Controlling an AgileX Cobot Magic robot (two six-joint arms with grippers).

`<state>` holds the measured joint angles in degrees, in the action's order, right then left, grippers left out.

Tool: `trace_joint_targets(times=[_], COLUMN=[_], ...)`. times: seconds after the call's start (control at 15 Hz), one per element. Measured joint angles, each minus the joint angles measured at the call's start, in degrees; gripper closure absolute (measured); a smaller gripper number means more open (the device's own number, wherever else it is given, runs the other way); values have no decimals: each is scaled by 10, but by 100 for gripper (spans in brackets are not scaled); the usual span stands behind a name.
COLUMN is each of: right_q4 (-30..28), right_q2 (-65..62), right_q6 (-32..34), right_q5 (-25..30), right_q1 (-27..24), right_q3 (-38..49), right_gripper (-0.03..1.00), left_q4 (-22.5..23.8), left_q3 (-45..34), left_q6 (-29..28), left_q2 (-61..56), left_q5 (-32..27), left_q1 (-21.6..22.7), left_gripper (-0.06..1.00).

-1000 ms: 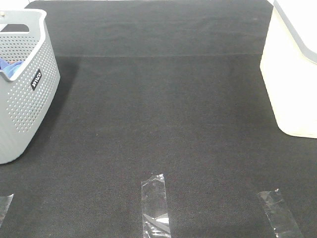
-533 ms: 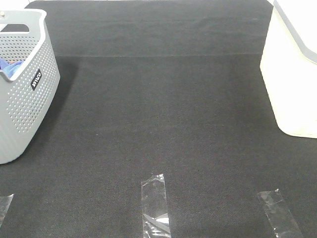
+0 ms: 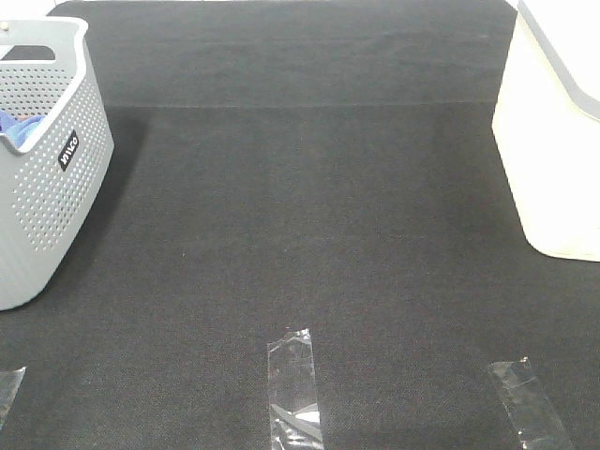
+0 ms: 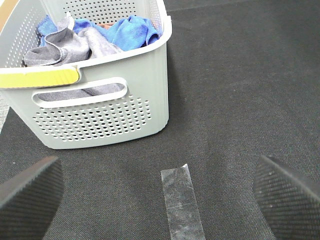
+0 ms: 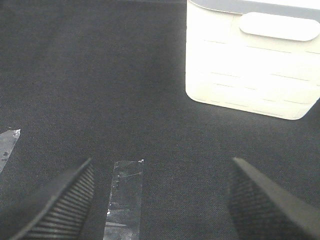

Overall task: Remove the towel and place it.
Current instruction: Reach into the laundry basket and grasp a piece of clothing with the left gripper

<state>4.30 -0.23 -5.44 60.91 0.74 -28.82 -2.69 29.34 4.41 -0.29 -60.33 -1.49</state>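
Note:
The grey towel (image 4: 70,42) lies crumpled inside the perforated grey basket (image 4: 100,120), beside a bright blue cloth (image 4: 127,31). My left gripper (image 4: 160,197) hovers open over the black mat, short of the basket, with nothing between its fingers (image 4: 30,195). My right gripper (image 5: 165,200) is open too, above the mat in front of the white bin (image 5: 250,65). In the exterior high view the basket (image 3: 42,187) stands at the far left with only the blue cloth (image 3: 17,127) peeking over its rim; the towel and both grippers are out of that view.
The white bin (image 3: 553,141) stands at the right edge of the black mat (image 3: 300,216). Clear tape strips (image 3: 292,389) (image 3: 530,405) are stuck near the mat's front edge, and one strip (image 4: 181,202) lies below my left gripper.

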Motion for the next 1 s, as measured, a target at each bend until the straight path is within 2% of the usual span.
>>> trace_joint_targets(times=[1.0], right_q4=[0], right_q2=[0], right_q6=[0], right_q5=[0], right_q1=[0], right_q3=[0], right_gripper=[27], left_q4=[-2], left_q3=[0], left_q6=[0], left_q2=[2], left_q5=[0], left_q1=[0], left_gripper=[-4])
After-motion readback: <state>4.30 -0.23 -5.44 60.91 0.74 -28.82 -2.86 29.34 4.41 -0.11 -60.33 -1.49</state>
